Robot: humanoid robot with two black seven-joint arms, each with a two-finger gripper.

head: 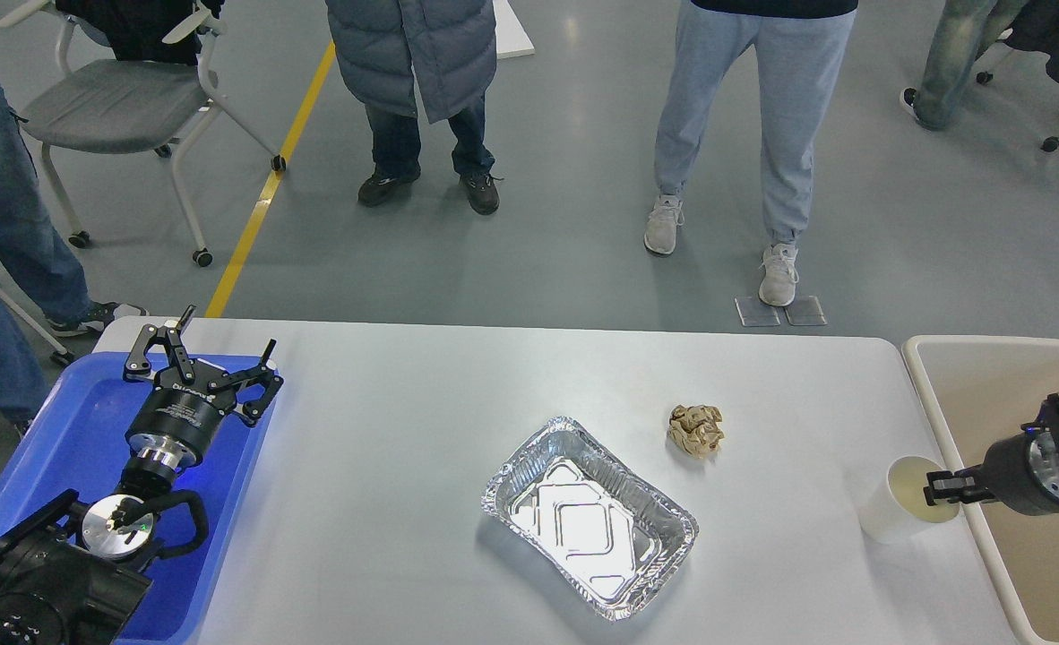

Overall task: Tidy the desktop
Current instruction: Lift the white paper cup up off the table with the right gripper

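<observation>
The white-grey desktop [386,502] carries a silver foil tray [589,518] in the middle, a crumpled brown paper ball [696,430] just behind it, and a white paper cup [892,512] near the right edge. My right gripper [935,489] comes in from the right and is shut on the cup's rim, with the cup tilted toward it. My left gripper [225,334] is open and empty, hovering over the far right corner of the blue tray [64,430].
A beige rimmed bin [986,385] stands just right of the desktop, beside the cup. The blue tray sits at the left end. Several people and a wheeled chair [108,107] stand on the floor beyond the far edge.
</observation>
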